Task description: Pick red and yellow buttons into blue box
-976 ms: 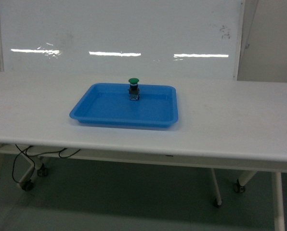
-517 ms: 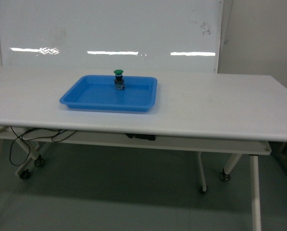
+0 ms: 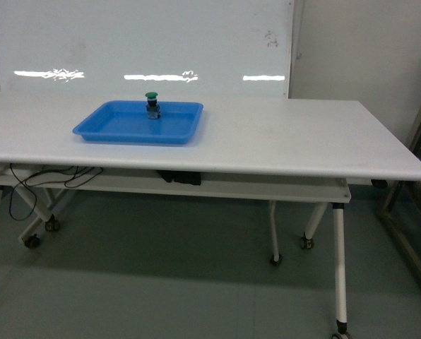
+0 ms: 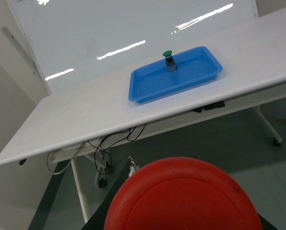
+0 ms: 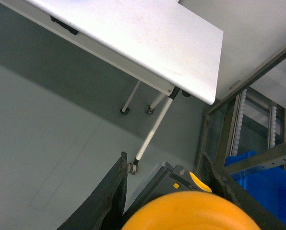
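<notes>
The red button (image 4: 181, 196) fills the bottom of the left wrist view, its round cap close to the camera. My left gripper (image 4: 179, 218) is shut on it, and only a dark finger edge shows at its left. In the right wrist view the yellow button (image 5: 191, 213) sits between two black fingers (image 5: 109, 196) of my right gripper (image 5: 164, 163), which is shut on it. Part of the blue box (image 5: 272, 187) shows low at the right, behind metal rack bars. Neither gripper appears in the head view.
A long white table (image 3: 267, 134) on castered legs carries a shallow blue tray (image 3: 136, 123) with a green button (image 3: 152, 104) in it. A metal rack (image 3: 415, 176) stands past the table's right end. The black part with a yellow tab (image 5: 181, 179) is the base of the yellow button in the right gripper.
The head view has swung right and drawn back. The tray with the green button has slid left and shrunk, and the table's right end and the rack have come into view.
</notes>
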Robot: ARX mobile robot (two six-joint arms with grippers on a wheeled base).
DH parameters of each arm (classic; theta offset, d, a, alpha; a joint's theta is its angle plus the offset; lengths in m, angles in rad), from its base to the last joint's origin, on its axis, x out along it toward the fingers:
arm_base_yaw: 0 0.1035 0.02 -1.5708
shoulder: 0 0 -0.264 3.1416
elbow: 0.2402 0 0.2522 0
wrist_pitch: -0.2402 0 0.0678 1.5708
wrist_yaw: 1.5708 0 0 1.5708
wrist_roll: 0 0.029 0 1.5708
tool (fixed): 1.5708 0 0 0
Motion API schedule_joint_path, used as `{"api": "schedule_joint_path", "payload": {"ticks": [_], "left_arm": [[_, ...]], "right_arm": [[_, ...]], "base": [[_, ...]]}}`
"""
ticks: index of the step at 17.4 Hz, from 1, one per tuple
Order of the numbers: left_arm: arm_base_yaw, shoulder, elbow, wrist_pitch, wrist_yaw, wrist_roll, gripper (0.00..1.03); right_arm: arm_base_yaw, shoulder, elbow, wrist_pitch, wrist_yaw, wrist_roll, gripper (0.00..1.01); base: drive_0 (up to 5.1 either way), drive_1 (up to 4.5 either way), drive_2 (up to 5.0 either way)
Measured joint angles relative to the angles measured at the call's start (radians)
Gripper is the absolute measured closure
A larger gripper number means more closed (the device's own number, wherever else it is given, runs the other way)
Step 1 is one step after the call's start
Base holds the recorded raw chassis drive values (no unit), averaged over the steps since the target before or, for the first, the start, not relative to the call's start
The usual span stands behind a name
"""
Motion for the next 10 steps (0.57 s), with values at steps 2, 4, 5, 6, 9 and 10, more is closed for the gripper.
{"api": "schedule_joint_path", "payload": {"ticks": [2,4,5,6,9,10], "left_arm": [[0.003,0.006,0.000,-0.004,-0.007,0.000,0.77],[0.003,0.003,0.000,0.002,-0.006,0.000,0.77],[0.003,0.003,0.000,0.002,-0.006,0.000,0.77],[0.003,0.003,0.000,0.001,-0.006,0.000,0.77],[0.003,0.003,0.000,0.001,-0.006,0.000,0.77],[0.003,0.003,0.000,-0.002,-0.007,0.000,0.77]], "right_arm": [[0.003,0.007,0.000,0.002,-0.005,0.000,0.62],[0.000,0.004,0.000,0.003,-0.003,0.000,0.62],[0.000,0.004,0.000,0.001,-0.003,0.000,0.62],[0.000,0.004,0.000,0.000,-0.003,0.000,0.62],[0.000,0.003,0.000,0.006,-0.004,0.000,0.62],[0.001,0.004,0.000,0.005,-0.004,0.000,0.62]], "base": [[4.1,-4.45,0.9],[4.1,-4.56,0.3],[4.1,-4.52,0.1],[4.1,-4.52,0.1],[4.2,-4.46,0.1],[4.4,-4.30,0.2]]}}
